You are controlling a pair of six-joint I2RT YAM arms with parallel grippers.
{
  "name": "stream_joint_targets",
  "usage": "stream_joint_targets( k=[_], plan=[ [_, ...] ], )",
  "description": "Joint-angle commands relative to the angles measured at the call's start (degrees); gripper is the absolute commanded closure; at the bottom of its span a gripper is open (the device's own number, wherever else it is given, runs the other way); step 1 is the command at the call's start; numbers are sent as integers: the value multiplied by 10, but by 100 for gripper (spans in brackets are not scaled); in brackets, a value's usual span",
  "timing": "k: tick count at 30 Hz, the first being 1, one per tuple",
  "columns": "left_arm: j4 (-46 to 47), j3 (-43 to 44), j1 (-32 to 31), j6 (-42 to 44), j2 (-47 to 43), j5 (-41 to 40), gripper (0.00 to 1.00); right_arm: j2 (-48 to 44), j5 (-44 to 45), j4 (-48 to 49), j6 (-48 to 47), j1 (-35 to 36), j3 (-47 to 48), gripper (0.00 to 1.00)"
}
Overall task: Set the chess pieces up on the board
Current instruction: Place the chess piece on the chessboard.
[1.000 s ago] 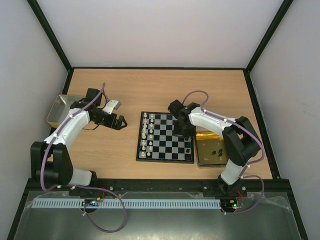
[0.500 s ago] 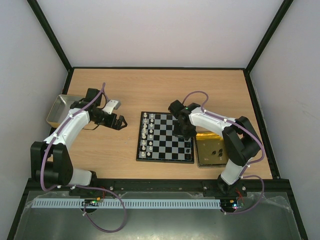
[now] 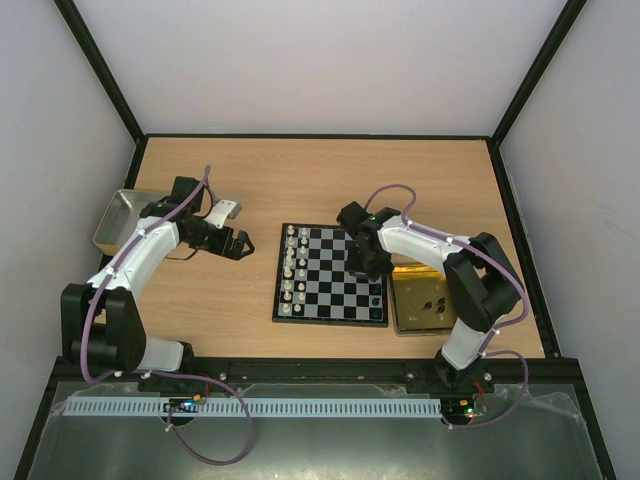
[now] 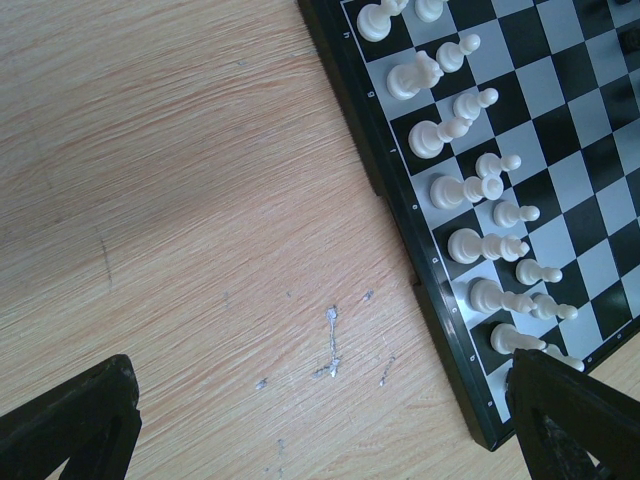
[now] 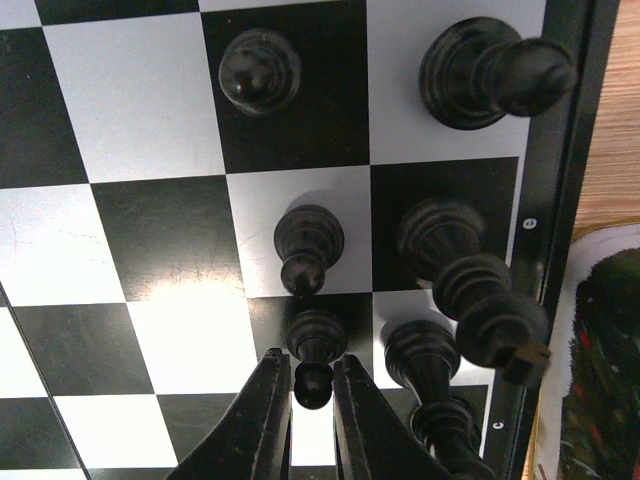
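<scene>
Chess pieces (image 3: 291, 262) nearly fill both ends of the small checked board (image 3: 335, 292) at the middle of the table (image 3: 330, 180). The white set is ranked along the board's 9 o'clock edge and the black set is gathering at its 3 o'clock edge. There the right gripper (image 5: 310, 378) reaches straight down over a black pawn (image 5: 316, 345) that stands on a dark square. Its two fingers are drawn in to a narrow slot around the pawn's round head and appear to touch it on both sides. More black pawns stand at 12 o'clock of it, and taller black pieces crowd the edge file at its 3 o'clock.

The left gripper (image 4: 320, 372) hovers over bare wood at 9 o'clock of the board, spread wide and holding nothing. A gold tin (image 3: 420, 300) lies at 3 o'clock of the board, and a silver tray (image 3: 125, 215) sits at the table's 9 o'clock side.

These figures look hard, smooth and very light, so a pinch that is off-centre could squirt or tip one. The head or neck, taken from directly above, seems the only safe hold, because the neighbours stand too close for wider jaws.
</scene>
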Motion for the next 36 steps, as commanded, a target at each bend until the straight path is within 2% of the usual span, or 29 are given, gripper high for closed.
stream_joint_targets(
  k=[1,8,16,25,30,36],
  plan=[
    [-1,-7,-1,-2,-18,-2,1,5,-3,-3,-10,-3,-2,89],
    [0,-7,-1,-3,-19,-2,1,0,-12,-8,-15,-2,-7,87],
    [1,-7,0,-2,-20,-2,1,-34,-25,-27,-17,1,-18,73],
    [1,-8,0,-1,-22,-3,1,-106,-24,-56,-2,-2,9,73],
    [1,-8,0,-2,-22,-2,1,-146,31,-99,17,-42,-7,74],
    [1,-8,0,-1,-19,0,1,-218,92,-124,37,-152,-119,74]
  ],
)
